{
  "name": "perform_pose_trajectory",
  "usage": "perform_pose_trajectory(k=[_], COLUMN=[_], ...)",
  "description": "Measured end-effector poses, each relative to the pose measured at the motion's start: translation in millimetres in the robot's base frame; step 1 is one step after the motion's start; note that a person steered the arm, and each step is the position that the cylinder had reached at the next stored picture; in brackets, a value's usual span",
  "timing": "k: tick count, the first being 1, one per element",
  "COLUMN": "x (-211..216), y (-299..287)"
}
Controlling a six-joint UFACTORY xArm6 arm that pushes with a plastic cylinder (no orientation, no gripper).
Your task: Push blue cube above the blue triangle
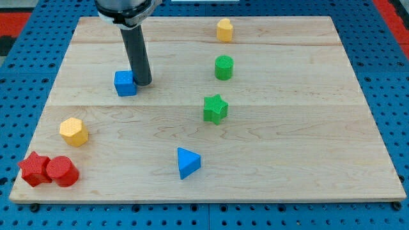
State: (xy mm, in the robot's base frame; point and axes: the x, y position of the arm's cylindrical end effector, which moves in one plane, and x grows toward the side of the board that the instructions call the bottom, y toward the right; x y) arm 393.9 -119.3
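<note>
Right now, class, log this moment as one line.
tip touching blue cube right side | blue triangle lower right, apart | push unfinished

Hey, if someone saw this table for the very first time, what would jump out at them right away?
First, the thick dark rod coming down from the view's top, my tip pressed against the right side of the small blue cube on the pale wooden board. Next, the blue triangle block sitting alone near the view's bottom centre. Then the red star block and red cylinder huddled touching in the bottom left corner.
</note>
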Motion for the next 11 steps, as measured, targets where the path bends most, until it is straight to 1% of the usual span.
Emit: perform_pose_trajectory(k=[1, 2, 3, 4, 6, 7, 8, 9, 11], x=[-4, -37, -12, 44, 62, 87, 100, 123, 128], y=[9, -18, -49, -52, -27, -17, -27, -16, 40])
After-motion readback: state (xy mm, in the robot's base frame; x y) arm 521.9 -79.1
